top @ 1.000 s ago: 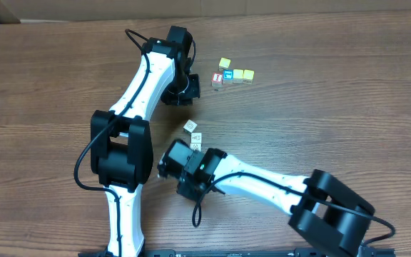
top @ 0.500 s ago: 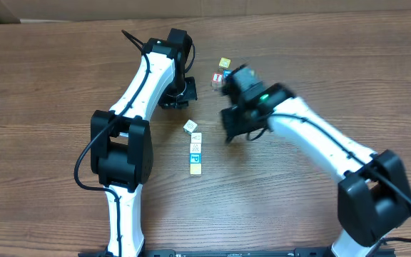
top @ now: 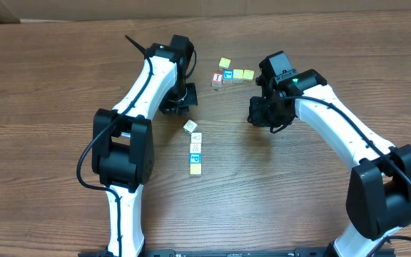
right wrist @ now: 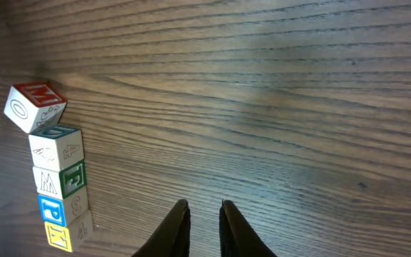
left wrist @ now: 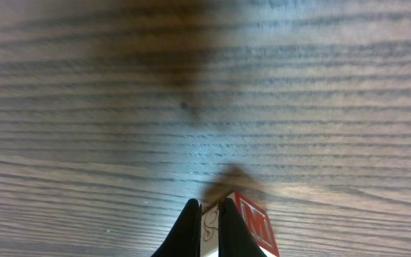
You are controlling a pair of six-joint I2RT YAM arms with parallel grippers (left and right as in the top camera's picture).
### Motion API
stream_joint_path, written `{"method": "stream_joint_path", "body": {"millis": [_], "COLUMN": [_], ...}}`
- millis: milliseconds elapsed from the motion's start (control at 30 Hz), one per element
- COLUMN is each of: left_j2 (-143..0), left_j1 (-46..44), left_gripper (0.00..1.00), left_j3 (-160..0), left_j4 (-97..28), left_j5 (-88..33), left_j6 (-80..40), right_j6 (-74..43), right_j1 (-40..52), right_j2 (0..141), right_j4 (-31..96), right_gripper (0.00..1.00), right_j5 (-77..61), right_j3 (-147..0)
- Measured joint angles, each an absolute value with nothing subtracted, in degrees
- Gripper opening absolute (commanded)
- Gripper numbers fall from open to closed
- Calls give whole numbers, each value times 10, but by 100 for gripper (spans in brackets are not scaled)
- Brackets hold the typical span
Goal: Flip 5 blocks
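Observation:
Five blocks lie in a short line mid-table: a tilted whitish one with a red M side [top: 190, 126] [right wrist: 36, 107], a whitish one [top: 195, 137] [right wrist: 56, 150], a green one [right wrist: 68, 178], a blue one [top: 195, 158] [right wrist: 54, 207] and a yellow one [top: 195, 169] [right wrist: 59, 235]. My left gripper [top: 179, 100] [left wrist: 209, 203] is shut just above the line's far end. The M block [left wrist: 252, 225] shows past its tips, apart from them in the overhead view. My right gripper [top: 262, 118] [right wrist: 203, 205] hovers right of the line, open by a narrow gap, holding nothing.
A cluster of small cubes [top: 232, 74], mostly yellow with a red-faced and a blue-faced one, sits at the back between the two grippers. The right arm's forearm [top: 334, 135] stretches across the right half of the table.
My right arm swung from the near side of the line up and to the right, uncovering the whole line. Its jaws narrowed a little. My left gripper barely shifted.

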State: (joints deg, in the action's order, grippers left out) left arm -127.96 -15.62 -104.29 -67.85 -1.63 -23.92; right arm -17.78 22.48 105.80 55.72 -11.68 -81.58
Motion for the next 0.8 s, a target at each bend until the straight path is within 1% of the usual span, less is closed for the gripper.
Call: {"method": "stream_joint_path", "body": {"millis": [800], "left_j2": [-1280], "left_j1": [-168], "left_gripper": [4], "left_j3": [-1034], "left_j4": [-648], "left_j5": [-51], "left_j6": [-239], "right_j6": [-178], "right_j1": [225], "right_j2": [1058], "right_j4": [561], "right_gripper": [17], "right_j5": [-114], "right_j3": [-816]}}
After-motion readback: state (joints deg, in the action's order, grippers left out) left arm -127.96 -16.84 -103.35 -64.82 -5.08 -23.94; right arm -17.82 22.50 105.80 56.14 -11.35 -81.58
